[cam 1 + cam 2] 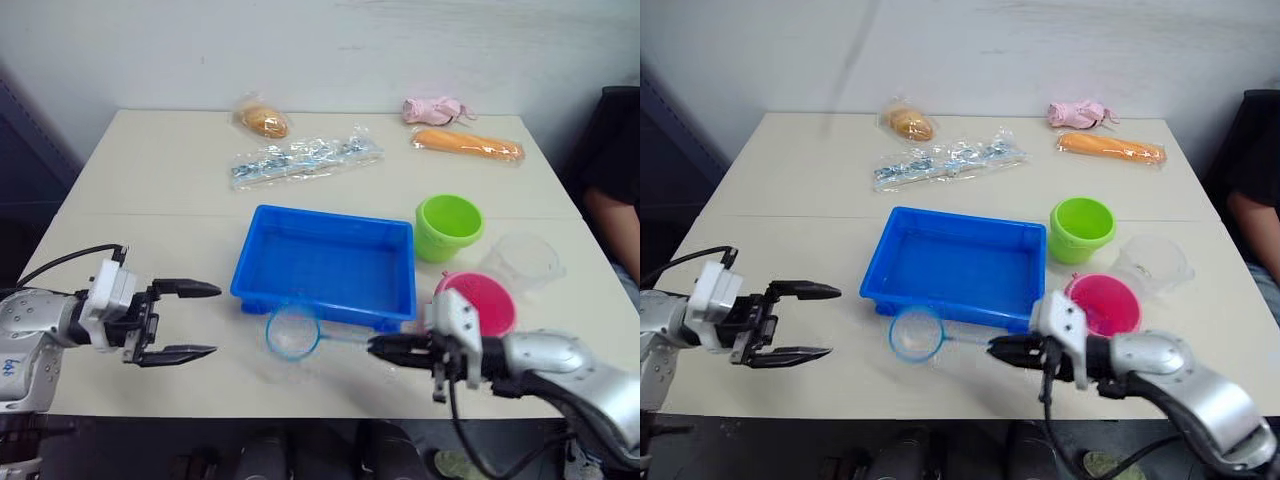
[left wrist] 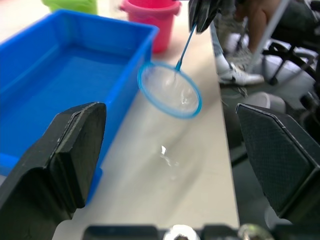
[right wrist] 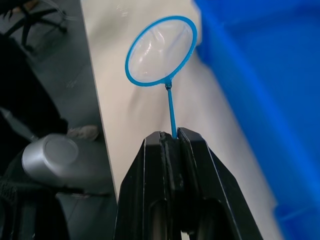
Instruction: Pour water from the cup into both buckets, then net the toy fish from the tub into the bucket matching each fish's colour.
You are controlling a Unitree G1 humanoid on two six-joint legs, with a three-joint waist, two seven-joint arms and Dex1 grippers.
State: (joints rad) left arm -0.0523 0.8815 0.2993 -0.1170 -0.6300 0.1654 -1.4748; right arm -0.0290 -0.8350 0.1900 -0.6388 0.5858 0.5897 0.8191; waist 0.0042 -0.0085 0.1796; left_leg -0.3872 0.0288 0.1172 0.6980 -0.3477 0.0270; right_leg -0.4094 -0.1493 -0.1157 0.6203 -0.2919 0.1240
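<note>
Right gripper clamps the small blue-rimmed mesh net; left gripper gapes empty.
No fish visible in the shallow blue plastic tub; netting seemingly finished.

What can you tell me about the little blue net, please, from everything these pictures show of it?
The net is a small round hoop with a bright blue rim and fine, see-through mesh, on a thin blue handle. The right gripper is shut on the handle's end, holding the hoop out towards the robot's left. The hoop sits just in front of the tub, near its front left corner. Nothing lies in the mesh.
</note>
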